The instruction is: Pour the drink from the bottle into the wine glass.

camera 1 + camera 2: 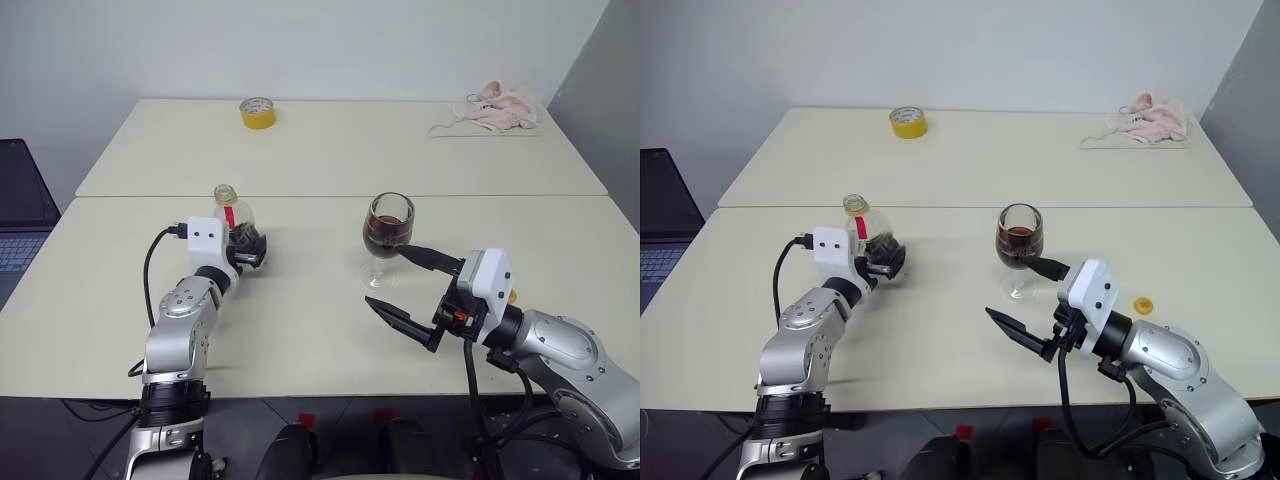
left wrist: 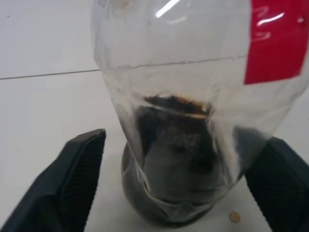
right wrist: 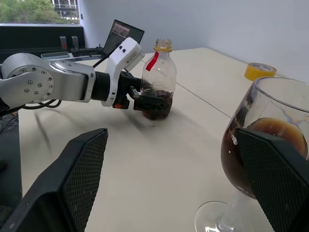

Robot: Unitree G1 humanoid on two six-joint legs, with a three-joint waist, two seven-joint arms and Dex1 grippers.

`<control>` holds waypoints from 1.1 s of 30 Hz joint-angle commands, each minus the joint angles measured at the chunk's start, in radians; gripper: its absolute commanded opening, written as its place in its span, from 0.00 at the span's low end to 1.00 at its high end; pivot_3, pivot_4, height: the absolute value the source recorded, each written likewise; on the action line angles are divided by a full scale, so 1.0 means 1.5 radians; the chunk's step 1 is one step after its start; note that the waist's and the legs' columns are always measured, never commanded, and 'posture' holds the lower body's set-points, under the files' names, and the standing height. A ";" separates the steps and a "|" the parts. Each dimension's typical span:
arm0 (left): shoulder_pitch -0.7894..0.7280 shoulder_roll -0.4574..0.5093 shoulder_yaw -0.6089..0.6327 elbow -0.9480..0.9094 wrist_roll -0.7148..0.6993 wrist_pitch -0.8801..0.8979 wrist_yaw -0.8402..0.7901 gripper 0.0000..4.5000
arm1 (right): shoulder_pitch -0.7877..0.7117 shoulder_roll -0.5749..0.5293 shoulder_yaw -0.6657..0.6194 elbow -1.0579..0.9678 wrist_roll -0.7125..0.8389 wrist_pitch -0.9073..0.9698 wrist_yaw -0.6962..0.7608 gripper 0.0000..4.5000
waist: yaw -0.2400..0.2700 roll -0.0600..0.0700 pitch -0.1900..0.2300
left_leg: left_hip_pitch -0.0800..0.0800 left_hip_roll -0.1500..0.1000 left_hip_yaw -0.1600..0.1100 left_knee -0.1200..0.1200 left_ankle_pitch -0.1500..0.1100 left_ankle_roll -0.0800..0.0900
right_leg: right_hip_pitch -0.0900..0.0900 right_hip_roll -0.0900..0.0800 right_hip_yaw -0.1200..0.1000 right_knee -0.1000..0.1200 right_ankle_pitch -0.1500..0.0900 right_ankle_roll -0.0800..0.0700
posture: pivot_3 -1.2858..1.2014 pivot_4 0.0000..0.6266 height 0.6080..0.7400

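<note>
From the head camera, the bottle (image 1: pixel 232 212) is seen upright on the bench (image 1: pixel 300 320), the left pincer (image 1: pixel 250 247) spread around its base, and the wine glass (image 1: pixel 386 237), part-filled with the drink (image 1: pixel 386 232), stands just beyond the tip of one finger of the right pincer (image 1: pixel 410 285).

In the left wrist view, both fingers (image 2: pixel 72 179) are seen apart from the bottle; a careless withdrawal could topple it.

In the right wrist view, the glass could be clipped and spilled.

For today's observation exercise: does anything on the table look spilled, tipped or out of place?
No spill or tipping: the bottle and wine glass stand upright. One oddity: the bottle is uncapped, and a small yellow cap lies loose on the table past the glass.
</note>
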 commanded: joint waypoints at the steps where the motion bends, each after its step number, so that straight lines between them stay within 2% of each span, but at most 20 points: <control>1: 0.004 -0.001 0.002 -0.036 -0.008 -0.016 0.001 1.00 | -0.004 0.001 -0.005 -0.013 0.003 -0.010 0.002 1.00 | 0.000 0.000 0.000 | 0.000 0.000 0.000 0.000 0.000 0.000 | 0.000 0.000 0.000 0.000 0.000 0.000 | 0.52 0.24 1.00; 11: 0.057 -0.004 0.005 -0.086 -0.045 -0.055 -0.042 1.00 | 0.021 0.003 -0.024 0.000 -0.014 -0.023 -0.010 1.00 | 0.000 0.000 0.000 | 0.000 0.000 0.000 0.000 0.000 0.000 | 0.000 0.000 0.000 0.000 0.000 0.000 | 0.52 0.24 1.00; 20: 0.146 0.016 0.051 -0.156 -0.066 -0.050 -0.033 1.00 | 0.148 0.054 -0.067 0.104 -0.092 -0.153 -0.025 1.00 | 0.001 0.000 0.000 | 0.000 0.000 0.001 -0.001 0.000 0.000 | 0.000 0.000 0.001 0.000 0.000 0.000 | 0.52 0.24 1.00; 25: 0.187 0.022 0.053 -0.188 -0.047 -0.043 -0.013 1.00 | 0.193 0.117 -0.063 0.173 -0.140 -0.234 -0.060 1.00 | 0.001 0.000 0.000 | 0.001 0.001 0.001 -0.001 0.000 0.000 | 0.001 0.000 0.001 0.000 0.000 0.000 | 0.52 0.24 1.00; 33: 0.208 -0.003 0.041 -0.198 -0.012 -0.100 0.032 1.00 | 0.204 0.249 -0.058 0.252 -0.227 -0.315 -0.191 1.00 | 0.001 0.000 -0.001 | 0.001 0.001 0.001 -0.001 0.000 0.000 | 0.000 0.000 0.001 -0.001 0.000 0.000 | 0.52 0.24 1.00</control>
